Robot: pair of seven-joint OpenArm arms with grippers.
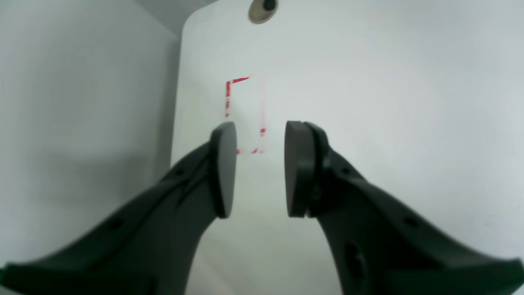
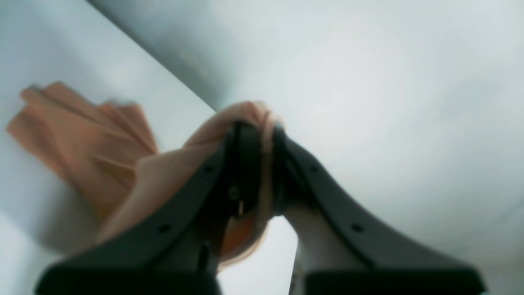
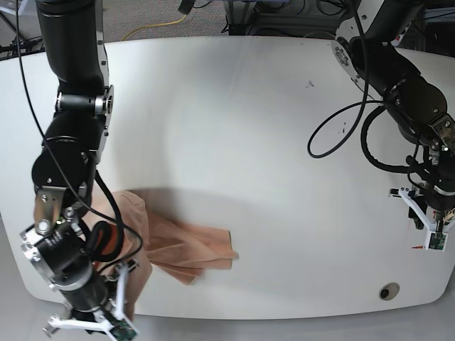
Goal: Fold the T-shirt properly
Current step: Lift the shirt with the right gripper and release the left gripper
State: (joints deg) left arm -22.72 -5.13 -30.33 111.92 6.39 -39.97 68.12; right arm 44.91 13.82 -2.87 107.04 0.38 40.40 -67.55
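White tabletop [image 3: 234,106] fills your base view, with the T-shirt [image 3: 188,252] bunched near its front left edge. Your right gripper [image 2: 256,131] is clamped on a fold of peach cloth, lifting one end while the rest trails on the table behind it. Your left gripper [image 1: 260,168] hangs over the far right side, beside a faint red square mark [image 1: 245,114], its jaws parted and holding nothing, well apart from the shirt. You look to be at the spreading stage, not yet folding. Next, bring the left gripper across to catch a second corner or the hem, so the two arms can stretch the cloth flat before any fold.
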